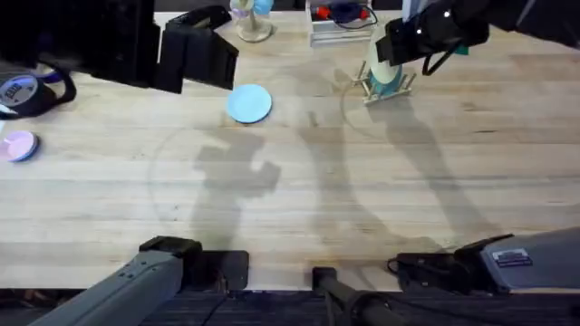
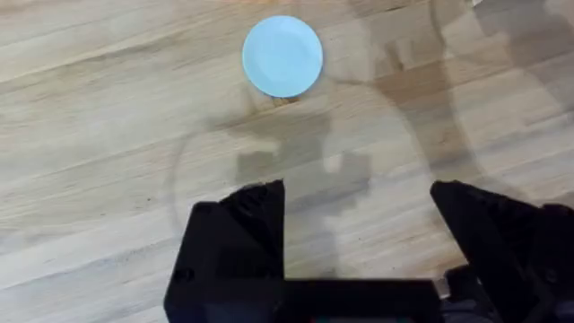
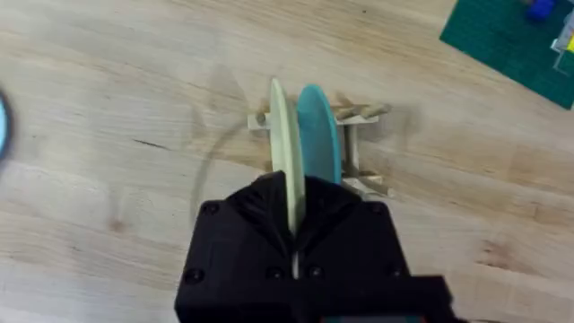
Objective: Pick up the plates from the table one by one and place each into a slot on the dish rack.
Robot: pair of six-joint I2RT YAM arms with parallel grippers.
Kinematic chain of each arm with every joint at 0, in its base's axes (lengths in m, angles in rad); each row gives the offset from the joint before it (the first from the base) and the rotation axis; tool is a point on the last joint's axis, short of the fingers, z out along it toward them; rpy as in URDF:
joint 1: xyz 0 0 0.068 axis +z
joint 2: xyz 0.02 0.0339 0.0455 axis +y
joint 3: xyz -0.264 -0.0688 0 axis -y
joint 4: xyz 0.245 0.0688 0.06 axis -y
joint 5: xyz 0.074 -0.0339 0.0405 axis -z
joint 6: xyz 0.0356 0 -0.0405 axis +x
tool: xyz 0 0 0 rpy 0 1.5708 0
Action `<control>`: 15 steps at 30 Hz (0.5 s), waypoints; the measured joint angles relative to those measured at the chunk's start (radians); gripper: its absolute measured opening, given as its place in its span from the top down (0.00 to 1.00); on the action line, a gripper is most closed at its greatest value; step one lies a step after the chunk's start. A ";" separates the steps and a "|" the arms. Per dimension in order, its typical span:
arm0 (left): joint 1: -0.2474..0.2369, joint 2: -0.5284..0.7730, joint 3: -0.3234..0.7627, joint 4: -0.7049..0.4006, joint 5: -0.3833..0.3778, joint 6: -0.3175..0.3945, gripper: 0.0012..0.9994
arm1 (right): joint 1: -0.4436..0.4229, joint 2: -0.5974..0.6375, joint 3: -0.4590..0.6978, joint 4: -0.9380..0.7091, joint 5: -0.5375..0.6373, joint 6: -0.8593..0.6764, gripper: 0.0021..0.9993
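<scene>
Was midway through slotting: right gripper (image 3: pixel 294 235) pinched pale cream-yellow round plastic plate (image 3: pixel 284 152) upright in small light-wood peg rack (image 3: pixel 359 148) at overhead one o'clock, beside darker teal plate (image 3: pixel 319 144); left gripper (image 2: pixel 359 220) hung spread near sky-blue plate (image 2: pixel 282 56), probably due next.

Green cutting mat (image 3: pixel 525 45) at far edge; clutter w/ tape rolls (image 1: pixel 18 145) (left side).

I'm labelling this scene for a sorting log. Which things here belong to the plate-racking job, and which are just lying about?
Part of the job:
- cream plate, on edge in the right gripper
- sky-blue plate, flat on the table
- dish rack
- left gripper, open

Lying about:
- teal plate, already in the rack
- pink disc
- tape roll
- green mat
</scene>
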 joint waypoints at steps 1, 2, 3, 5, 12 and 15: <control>0.000 0.000 0.000 0.000 0.000 0.000 0.01 | 0.000 0.000 0.000 0.000 0.000 0.000 0.97; 0.000 0.000 0.000 0.000 0.000 0.000 0.01 | 0.000 0.000 0.000 0.000 0.000 0.000 0.97; 0.000 0.000 0.000 0.000 0.000 0.000 0.01 | 0.000 0.000 0.000 0.000 0.000 0.000 0.97; 0.000 0.000 0.000 0.000 0.000 0.000 0.01 | 0.000 0.000 0.000 -0.001 0.000 0.000 0.97; 0.000 0.000 0.000 0.000 0.000 0.000 0.01 | 0.000 0.000 0.000 -0.016 0.000 0.000 0.97; 0.000 0.000 0.000 0.000 0.000 0.000 0.00 | 0.000 0.000 0.000 -0.016 0.000 0.000 0.97</control>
